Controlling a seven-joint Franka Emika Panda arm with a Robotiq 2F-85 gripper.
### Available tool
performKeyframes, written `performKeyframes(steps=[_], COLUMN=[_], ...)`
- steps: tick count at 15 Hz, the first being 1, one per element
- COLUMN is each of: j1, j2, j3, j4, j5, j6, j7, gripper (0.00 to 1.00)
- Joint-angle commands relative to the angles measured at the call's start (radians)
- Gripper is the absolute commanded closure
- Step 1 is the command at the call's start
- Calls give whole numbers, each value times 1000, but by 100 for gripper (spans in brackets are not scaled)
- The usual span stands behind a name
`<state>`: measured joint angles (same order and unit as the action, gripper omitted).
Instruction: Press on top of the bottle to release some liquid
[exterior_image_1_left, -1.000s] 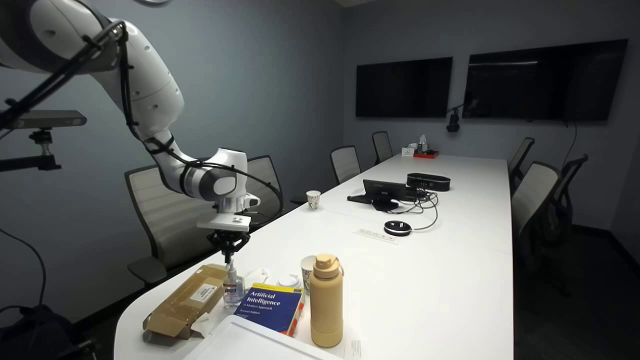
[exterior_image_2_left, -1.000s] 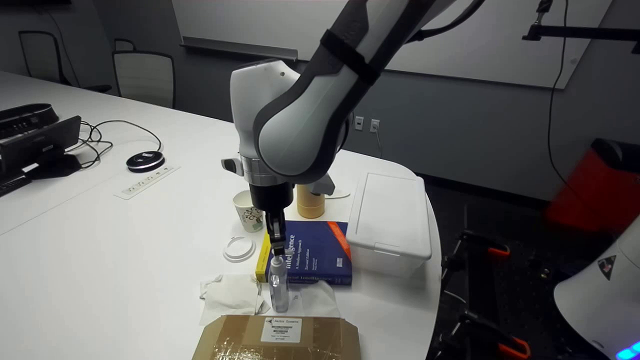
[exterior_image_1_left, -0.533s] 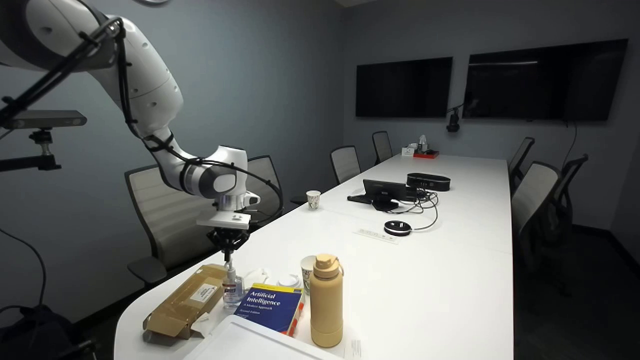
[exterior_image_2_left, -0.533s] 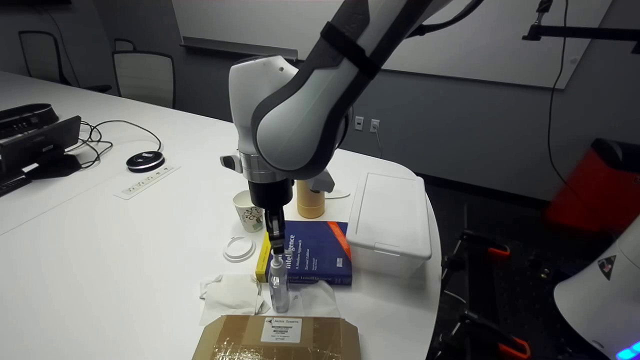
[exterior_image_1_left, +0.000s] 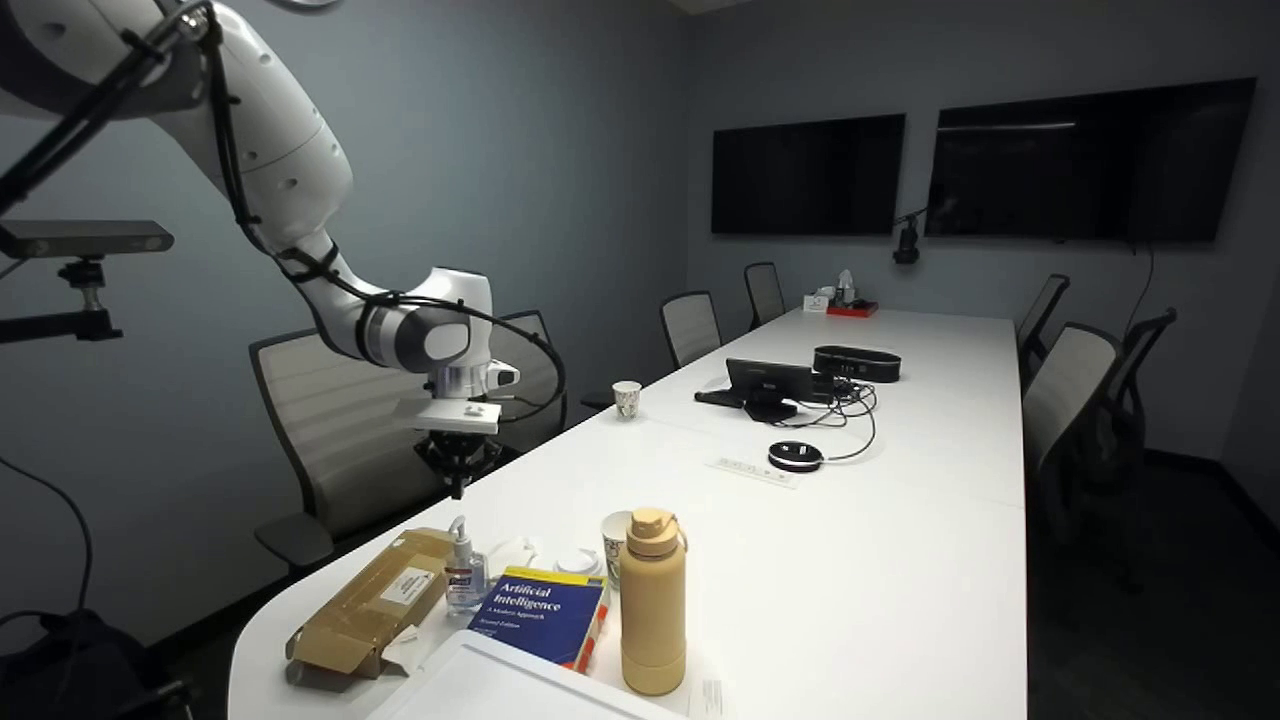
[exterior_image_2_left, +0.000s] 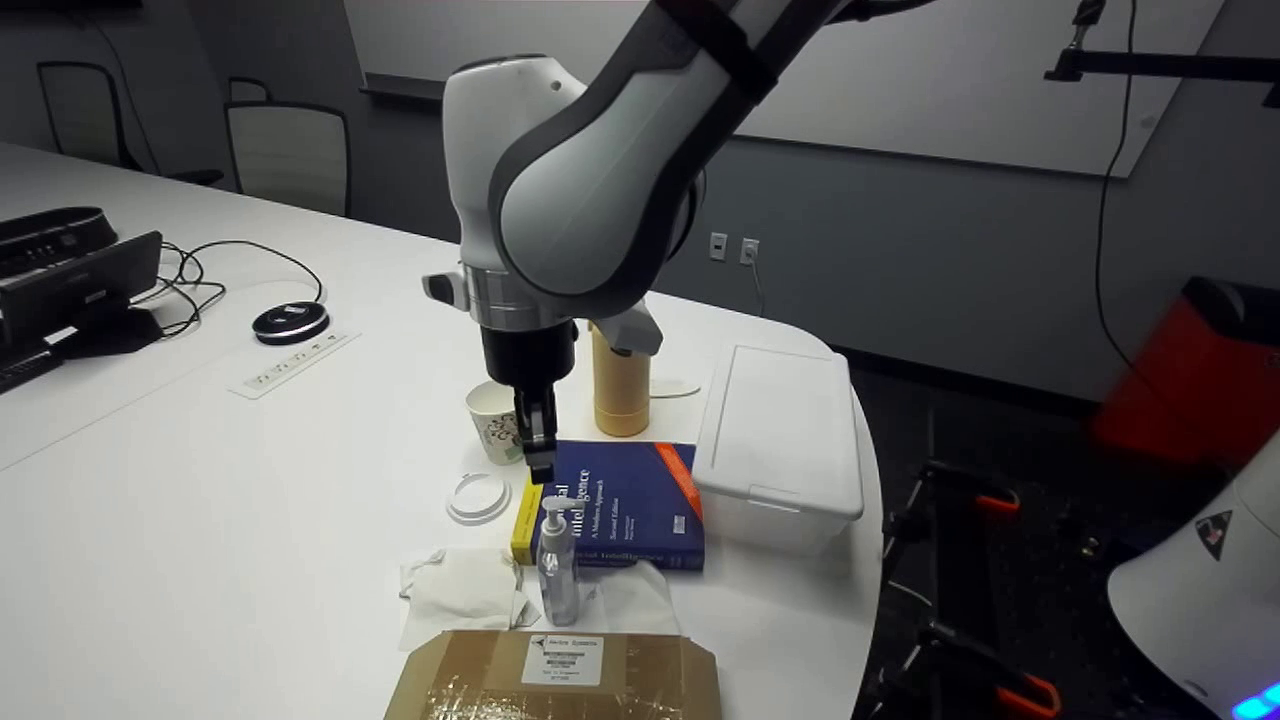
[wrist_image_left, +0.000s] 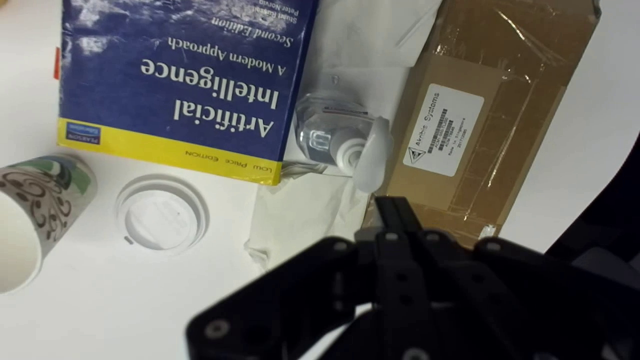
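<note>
A clear pump bottle (exterior_image_1_left: 465, 578) stands upright between the cardboard box and the book; it also shows in an exterior view (exterior_image_2_left: 558, 585) and from above in the wrist view (wrist_image_left: 320, 132). Its white pump head (exterior_image_2_left: 556, 515) is uncovered on top. My gripper (exterior_image_1_left: 458, 490) is above the pump head with a visible gap, not touching it. In the wrist view its black fingertips (wrist_image_left: 392, 200) are pressed together with nothing between them, just beside the pump head (wrist_image_left: 370, 155) in that picture. The gripper also shows above the bottle in an exterior view (exterior_image_2_left: 541, 474).
A cardboard box (wrist_image_left: 492, 115) and a blue book (exterior_image_2_left: 630, 500) flank the bottle. Crumpled napkins (exterior_image_2_left: 465, 595), a white lid (exterior_image_2_left: 478, 497), a paper cup (exterior_image_2_left: 494, 425), a tan flask (exterior_image_1_left: 653, 605) and a white-lidded plastic bin (exterior_image_2_left: 780, 430) stand nearby on the white table (exterior_image_1_left: 850, 560).
My gripper was down at the pump head in the earlier frames. It has risen off it, leaving a gap and the pump head in view. The bottle stays upright in place.
</note>
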<state>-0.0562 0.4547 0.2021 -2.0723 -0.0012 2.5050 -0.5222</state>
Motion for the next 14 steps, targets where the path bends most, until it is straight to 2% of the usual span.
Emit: performKeyframes(steps=[1,14], j1=[7,52], j2=[-82,-304], j3=[-2,-41], j4=[-7,4], j5=[15,6], j6=[-78,-320], j7=[23,44], gripper=[100,100])
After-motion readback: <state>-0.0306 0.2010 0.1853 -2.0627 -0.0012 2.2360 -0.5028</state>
